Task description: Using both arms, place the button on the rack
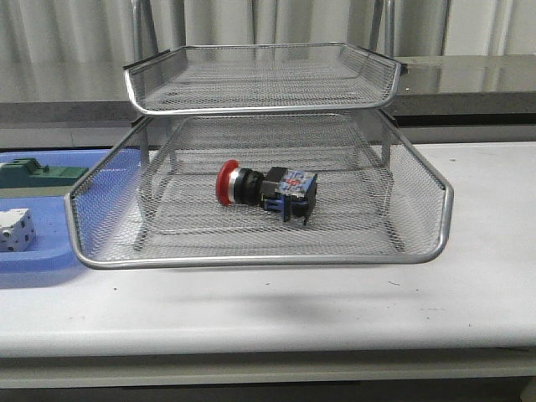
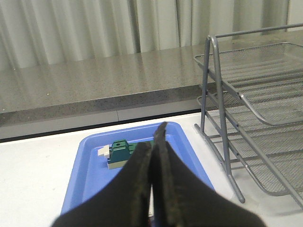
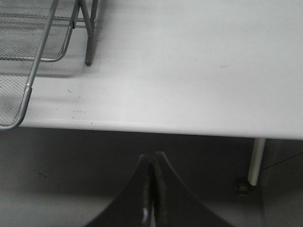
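Observation:
The button [image 1: 266, 189], with red head, silver collar and black-and-blue body, lies on its side in the lower tray of the silver wire-mesh rack [image 1: 260, 260]. No arm shows in the front view. My left gripper [image 2: 154, 142] is shut and empty, above the blue tray, with the rack [image 2: 227, 156] to one side of it. My right gripper [image 3: 152, 161] is shut and empty, off the table's front edge, with a corner of the rack [image 3: 28, 90] in its view.
A flat blue plastic tray [image 1: 46, 251] sits left of the rack, holding a green block [image 1: 38, 173] and a white block with dark dots [image 1: 15, 229]. The green block also shows in the left wrist view [image 2: 120, 152]. A table leg [image 3: 255, 163] stands below the edge.

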### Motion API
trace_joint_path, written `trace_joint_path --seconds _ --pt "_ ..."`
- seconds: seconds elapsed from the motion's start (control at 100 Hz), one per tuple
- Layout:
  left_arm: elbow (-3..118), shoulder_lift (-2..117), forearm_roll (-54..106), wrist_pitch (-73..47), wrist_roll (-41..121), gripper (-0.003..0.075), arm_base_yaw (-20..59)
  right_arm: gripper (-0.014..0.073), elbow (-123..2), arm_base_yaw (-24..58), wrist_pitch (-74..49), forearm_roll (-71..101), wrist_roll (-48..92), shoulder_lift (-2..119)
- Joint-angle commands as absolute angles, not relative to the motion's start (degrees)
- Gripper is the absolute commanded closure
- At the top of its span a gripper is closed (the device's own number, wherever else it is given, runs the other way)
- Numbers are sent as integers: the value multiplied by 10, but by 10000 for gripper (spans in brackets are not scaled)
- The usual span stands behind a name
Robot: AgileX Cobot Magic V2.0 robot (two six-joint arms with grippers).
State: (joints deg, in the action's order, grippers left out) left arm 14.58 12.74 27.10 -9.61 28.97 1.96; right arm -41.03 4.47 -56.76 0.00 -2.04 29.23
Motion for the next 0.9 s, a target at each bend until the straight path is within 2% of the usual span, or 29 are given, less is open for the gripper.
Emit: trace_joint_path --seconds 0.0,0.47,0.89 --pt "162 132 279 -47 284 741 19 662 -429 45 -536 -6 -20 295" --pt "162 132 279 -48 284 741 19 662 -429 45 -510 41 -6 306" --pt "162 132 279 -48 284 741 19 660 -429 45 -512 320 286 494"
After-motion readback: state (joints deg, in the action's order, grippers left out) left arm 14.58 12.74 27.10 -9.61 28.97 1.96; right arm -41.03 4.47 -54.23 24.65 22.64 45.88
